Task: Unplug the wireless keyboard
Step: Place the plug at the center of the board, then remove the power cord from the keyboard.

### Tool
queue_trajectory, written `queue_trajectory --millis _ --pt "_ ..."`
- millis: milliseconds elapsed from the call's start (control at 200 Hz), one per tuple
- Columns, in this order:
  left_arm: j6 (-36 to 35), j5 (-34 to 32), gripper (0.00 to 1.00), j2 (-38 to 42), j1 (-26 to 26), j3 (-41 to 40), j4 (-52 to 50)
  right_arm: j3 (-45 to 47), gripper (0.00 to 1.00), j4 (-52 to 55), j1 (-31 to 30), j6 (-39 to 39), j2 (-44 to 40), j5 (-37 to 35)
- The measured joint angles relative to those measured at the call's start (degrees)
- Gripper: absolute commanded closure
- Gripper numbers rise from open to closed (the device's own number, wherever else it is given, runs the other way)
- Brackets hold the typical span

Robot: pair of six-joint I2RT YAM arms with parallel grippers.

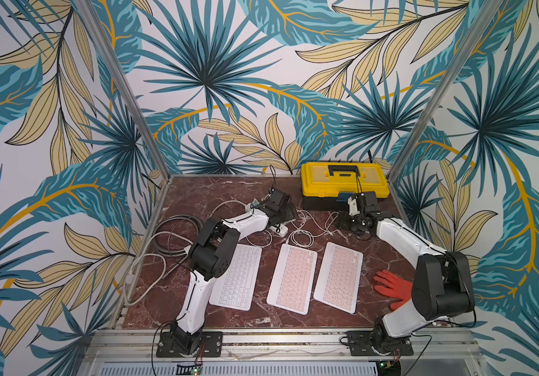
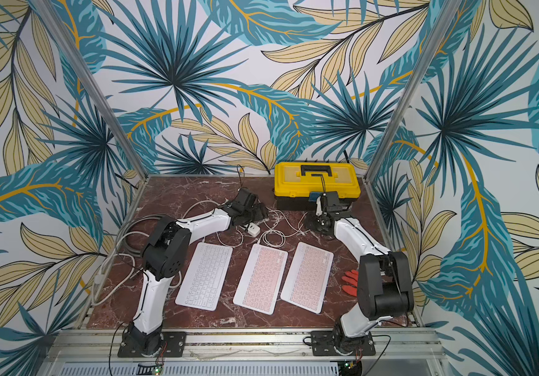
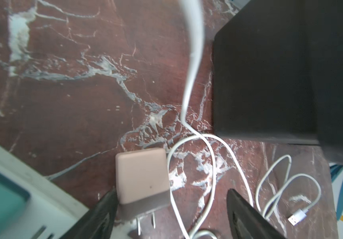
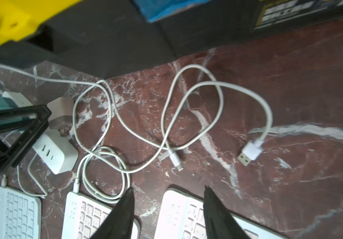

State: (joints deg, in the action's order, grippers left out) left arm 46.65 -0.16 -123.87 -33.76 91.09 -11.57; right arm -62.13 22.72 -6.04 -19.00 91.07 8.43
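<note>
The left gripper [image 3: 172,215] is seen spread wide, with nothing clamped. One finger [image 3: 104,213] is touched by the pink charger [image 3: 142,178], which lies on the table [image 3: 73,103] with its prongs bare. A clear gap is left between the charger and the opposite finger. That gap is crossed by loops of white cable [image 3: 212,165]. A USB plug [image 3: 296,217] is seen lying farther out, past that finger.

The right gripper [image 4: 169,215] is held with its jaws apart and empty, above the far ends of the middle keyboard [image 4: 83,215] and the right keyboard [image 4: 187,217]. A connector [image 4: 76,184] is seated in the far edge of the middle keyboard, and the white keyboard [image 4: 18,211] is plugged in likewise. Beyond the right keyboard a loose cable [image 4: 218,87] is spread on the table, with both of its ends lying free. The strip [image 4: 56,153] is found just beside the charger, between the white keyboard and the toolbox [image 1: 343,182].

In both top views the three keyboards are laid side by side at mid-table, between the arms. The toolbox is set at the far right corner. A red glove [image 1: 391,286] is seen by the right arm, and grey cords [image 1: 170,234] are coiled along the left edge.
</note>
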Motion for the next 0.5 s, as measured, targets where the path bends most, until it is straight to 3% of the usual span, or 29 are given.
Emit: queue_trajectory --millis 501 --pt "-4.0 6.2 0.22 22.0 4.1 -19.7 -0.2 0.0 0.46 -3.6 -10.9 -3.8 3.3 5.0"
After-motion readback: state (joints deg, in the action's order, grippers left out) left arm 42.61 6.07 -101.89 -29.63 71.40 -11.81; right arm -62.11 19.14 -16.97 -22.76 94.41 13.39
